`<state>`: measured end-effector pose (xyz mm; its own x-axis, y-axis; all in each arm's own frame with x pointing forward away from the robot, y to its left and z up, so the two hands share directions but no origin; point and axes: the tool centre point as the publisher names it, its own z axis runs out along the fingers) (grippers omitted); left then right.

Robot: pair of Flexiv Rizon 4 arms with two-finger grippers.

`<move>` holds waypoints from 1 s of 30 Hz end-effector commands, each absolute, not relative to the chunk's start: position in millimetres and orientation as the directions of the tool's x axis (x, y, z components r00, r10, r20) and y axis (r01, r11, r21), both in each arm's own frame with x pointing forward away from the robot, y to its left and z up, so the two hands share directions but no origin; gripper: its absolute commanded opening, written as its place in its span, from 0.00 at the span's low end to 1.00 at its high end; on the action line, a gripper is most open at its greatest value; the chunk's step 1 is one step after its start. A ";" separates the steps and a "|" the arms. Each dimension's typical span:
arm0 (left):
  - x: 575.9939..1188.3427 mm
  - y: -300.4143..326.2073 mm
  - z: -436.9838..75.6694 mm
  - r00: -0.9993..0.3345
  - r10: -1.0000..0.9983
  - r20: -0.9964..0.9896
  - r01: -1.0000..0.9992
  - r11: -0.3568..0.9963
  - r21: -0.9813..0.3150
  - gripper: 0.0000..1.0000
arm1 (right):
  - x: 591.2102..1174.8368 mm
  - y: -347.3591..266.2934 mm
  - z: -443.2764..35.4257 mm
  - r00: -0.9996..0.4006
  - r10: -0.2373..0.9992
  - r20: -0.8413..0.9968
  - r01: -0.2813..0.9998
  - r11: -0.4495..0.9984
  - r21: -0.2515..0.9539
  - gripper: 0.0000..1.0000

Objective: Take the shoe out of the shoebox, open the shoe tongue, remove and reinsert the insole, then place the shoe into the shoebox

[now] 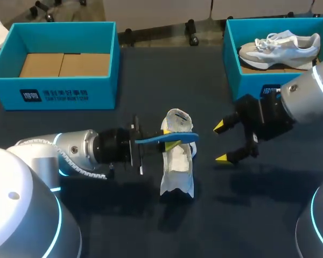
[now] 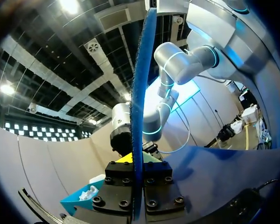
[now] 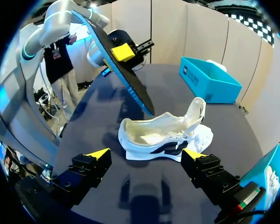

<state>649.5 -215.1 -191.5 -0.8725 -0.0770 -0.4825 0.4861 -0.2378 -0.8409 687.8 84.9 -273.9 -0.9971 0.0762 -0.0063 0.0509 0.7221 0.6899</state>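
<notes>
Nearest the head camera, the left arm [image 1: 70, 148] comes in from the left. The left gripper [image 1: 171, 143] is clamped on the blue insole [image 1: 189, 137], holding it on edge above the table [image 1: 124, 226]. In the left wrist view the insole runs straight out between the two fingers, pinched from both sides. Just below it the white shoe [image 1: 177, 161] lies on the table with its tongue pulled up and its inside open (the right wrist view shows the pale lining). The insole's far end hangs over the shoe's opening. Beside the shoe, on its right, the right gripper [image 1: 222, 142] hovers with its yellow-tipped fingers spread wide, holding nothing. At the far edge stand two blue boxes. The left-hand shoebox [image 1: 11, 59] shows only its cardboard floor, and the right-hand shoebox [image 1: 231, 59] holds a second shoe [image 1: 280, 45].
</notes>
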 end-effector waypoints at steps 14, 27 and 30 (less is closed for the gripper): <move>645.6 -205.0 -215.5 -0.898 -0.038 -0.438 0.437 -0.201 -0.877 0.00 | 686.9 84.8 -274.3 -0.997 0.077 -0.008 0.050 0.723 0.690 1.00; 636.9 -189.8 -229.5 -0.910 -0.080 -0.406 0.414 -0.205 -0.887 0.00 | 685.6 97.9 -287.0 -0.999 0.043 0.005 0.035 0.737 0.675 1.00; 639.1 -185.7 -230.5 -0.911 -0.084 -0.405 0.413 -0.199 -0.889 0.00 | 686.8 100.3 -288.9 -0.999 0.040 0.010 0.036 0.740 0.671 1.00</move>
